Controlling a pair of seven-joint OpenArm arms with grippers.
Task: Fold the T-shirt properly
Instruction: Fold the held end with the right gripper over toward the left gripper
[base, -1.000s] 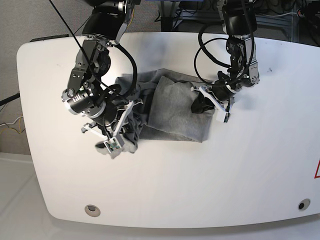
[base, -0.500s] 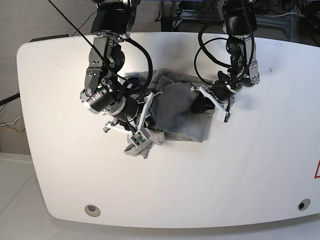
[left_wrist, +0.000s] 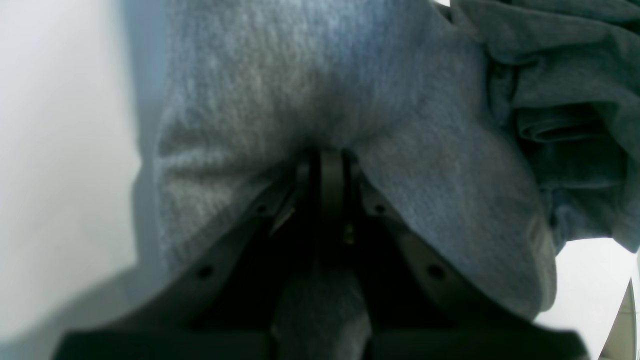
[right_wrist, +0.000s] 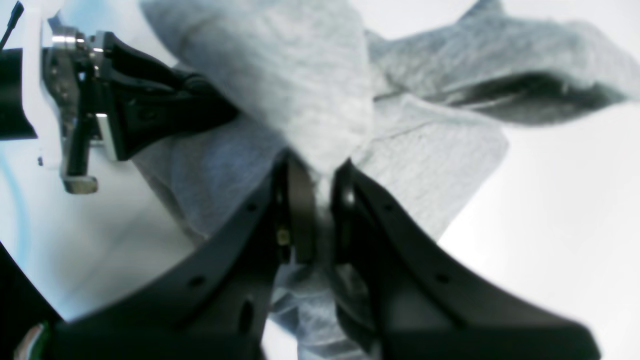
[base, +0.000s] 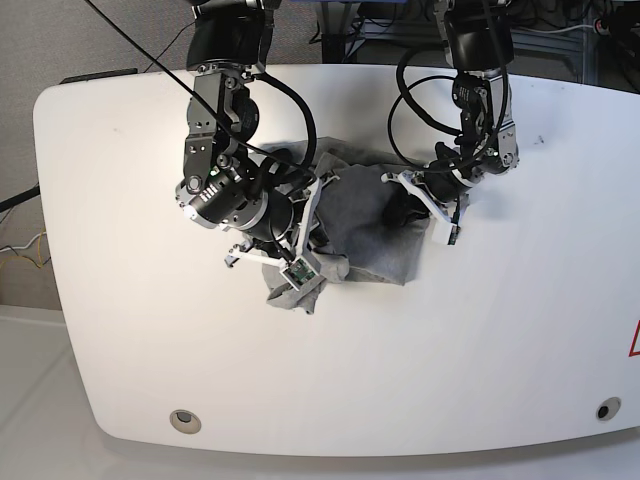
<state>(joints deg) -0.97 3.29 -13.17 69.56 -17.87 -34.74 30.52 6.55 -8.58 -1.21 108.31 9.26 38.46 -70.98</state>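
The heather-grey T-shirt (base: 365, 235) lies bunched in the middle of the white table (base: 480, 340), plain side showing. On the right of the base view, my left gripper (base: 405, 210) is shut on the shirt's right edge. The left wrist view shows its tips (left_wrist: 325, 155) pinched into grey cloth (left_wrist: 310, 75). My right gripper (base: 300, 275), on the left of the base view, is shut on a fold lifted over the shirt's lower left part. In the right wrist view its jaws (right_wrist: 315, 175) clamp a grey flap (right_wrist: 310, 75), with the left gripper (right_wrist: 130, 110) beyond.
Black cables (base: 410, 100) loop above the shirt near the left arm. Two round fittings (base: 184, 420) (base: 607, 409) sit near the table's front edge. A red marking (base: 634, 342) shows at the right edge. Office clutter lies behind the table.
My right arm has swung to the right, dragging its held fold from the shirt's left side over toward the middle. The left arm has stayed still.
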